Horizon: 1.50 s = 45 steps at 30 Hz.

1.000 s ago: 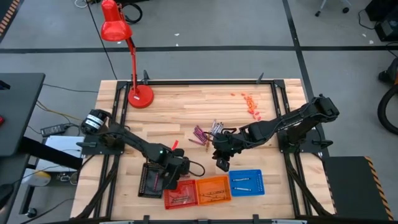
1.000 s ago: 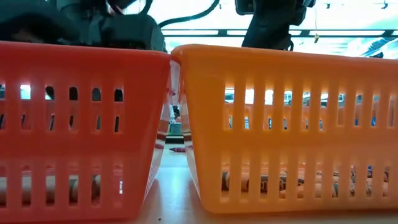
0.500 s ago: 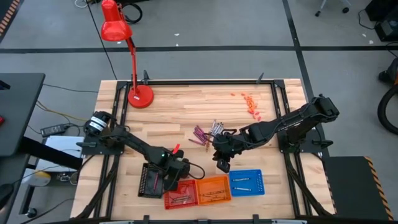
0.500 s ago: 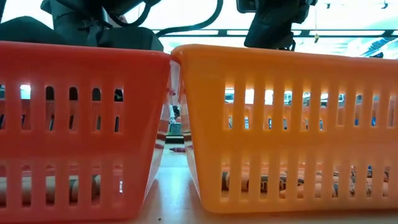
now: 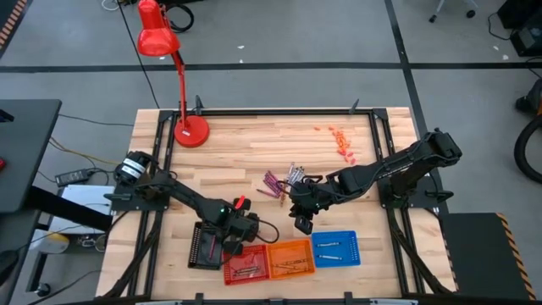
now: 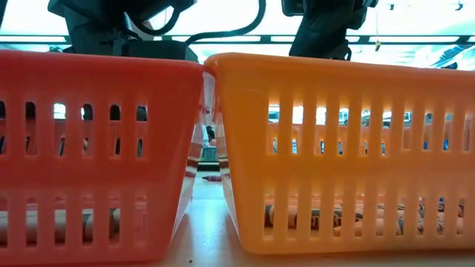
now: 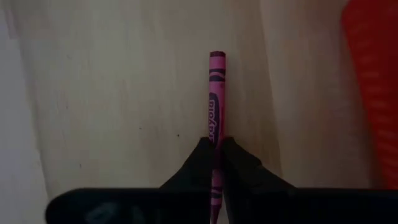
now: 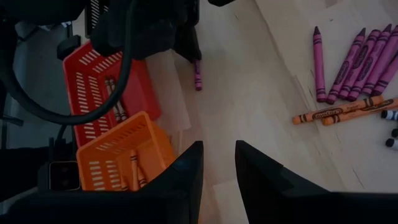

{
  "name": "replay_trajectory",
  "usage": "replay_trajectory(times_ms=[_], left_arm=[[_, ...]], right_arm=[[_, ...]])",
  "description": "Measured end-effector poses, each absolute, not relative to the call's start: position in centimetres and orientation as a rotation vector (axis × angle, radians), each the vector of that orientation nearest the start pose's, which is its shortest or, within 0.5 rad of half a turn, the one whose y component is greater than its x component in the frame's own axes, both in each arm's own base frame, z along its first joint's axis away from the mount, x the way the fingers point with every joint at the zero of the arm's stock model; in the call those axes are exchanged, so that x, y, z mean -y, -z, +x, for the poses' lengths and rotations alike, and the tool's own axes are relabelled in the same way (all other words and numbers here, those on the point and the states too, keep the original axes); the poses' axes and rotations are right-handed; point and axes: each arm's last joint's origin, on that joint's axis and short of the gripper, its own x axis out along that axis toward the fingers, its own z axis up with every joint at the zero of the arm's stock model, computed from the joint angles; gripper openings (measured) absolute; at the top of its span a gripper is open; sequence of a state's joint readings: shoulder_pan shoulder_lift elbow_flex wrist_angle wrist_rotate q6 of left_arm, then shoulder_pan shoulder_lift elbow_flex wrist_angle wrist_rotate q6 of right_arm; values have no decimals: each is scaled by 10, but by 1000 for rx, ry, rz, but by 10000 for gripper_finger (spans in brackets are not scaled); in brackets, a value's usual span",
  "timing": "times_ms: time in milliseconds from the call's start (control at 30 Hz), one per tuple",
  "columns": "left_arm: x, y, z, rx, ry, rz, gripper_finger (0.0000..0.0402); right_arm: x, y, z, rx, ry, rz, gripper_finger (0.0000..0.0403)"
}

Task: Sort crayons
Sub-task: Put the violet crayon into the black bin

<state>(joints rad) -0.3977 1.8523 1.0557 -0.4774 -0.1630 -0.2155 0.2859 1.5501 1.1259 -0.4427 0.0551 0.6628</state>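
Two fingers of left gripper (image 7: 216, 155) pinching magenta crayon (image 7: 216, 93), pointing tableward

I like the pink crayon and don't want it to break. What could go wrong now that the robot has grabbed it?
The left gripper pinches the pink crayon near its middle, so both ends stick out; it might tilt or slip when lifted. The red basket is right beside the gripper, so the crayon's free end could bump its wall. The right gripper waits nearby with nothing in it, so the arms might get in each other's way.

Magenta crayon (image 7: 216, 106) clamped in pincer (image 7: 216, 152)
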Motion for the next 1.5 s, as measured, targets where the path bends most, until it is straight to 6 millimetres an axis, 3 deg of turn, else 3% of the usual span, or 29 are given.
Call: replay_trajectory(times_ms=[167, 600, 1000, 1167, 1267, 1500], left_arm=[[126, -132, 311, -1235, 63, 159, 19], [118, -158, 302, -1212, 4, 68, 22], [113, -218, 287, -1022, -68, -216, 23], [121, -241, 271, -1003, -5, -374, 23], [129, -251, 256, -1022, 53, -374, 23], [151, -248, 215, -1215, 206, -87, 31]], right_arm=[[-90, -248, 312, -888, 75, 471, 97], [-88, -248, 313, -888, 78, 469, 97], [-88, -247, 313, -889, 76, 464, 97], [-88, -247, 313, -890, 78, 462, 97], [-88, -247, 312, -890, 75, 456, 97], [-88, -247, 313, -887, 56, 421, 97]])
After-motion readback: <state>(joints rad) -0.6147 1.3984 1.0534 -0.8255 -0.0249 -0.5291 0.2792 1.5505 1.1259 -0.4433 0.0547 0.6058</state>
